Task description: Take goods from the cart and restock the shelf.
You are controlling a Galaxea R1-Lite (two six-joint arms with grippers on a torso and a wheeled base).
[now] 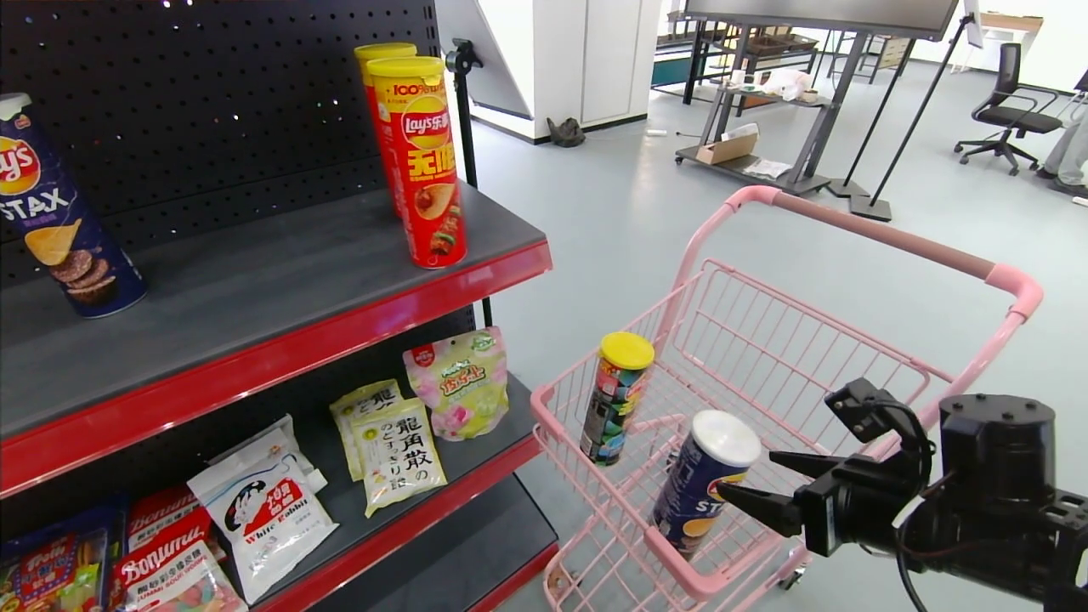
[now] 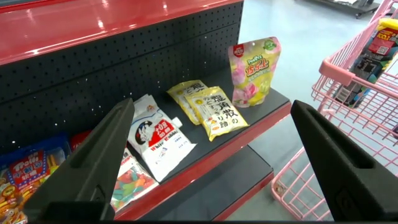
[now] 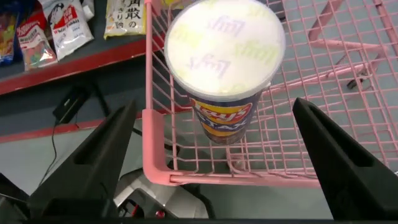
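Fingers (image 1: 761, 507) apart beside the blue can (image 1: 699, 493), near upright, lid up.

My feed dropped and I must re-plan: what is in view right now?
shelf: 1, black with red edges, left
red cans: 2, yellow lids, upper board's right end, one behind the other
navy can: 1, white lid, upper board, left
snack bags: several, white, yellow, green-pink, red, lower board
cart: 1, pink, right of shelf
white-lidded can: 1, navy, in cart
yellow-lidded can: 1, multicoloured, in cart
left tool: open, before the lower board
right tool: open, by the white-lidded can
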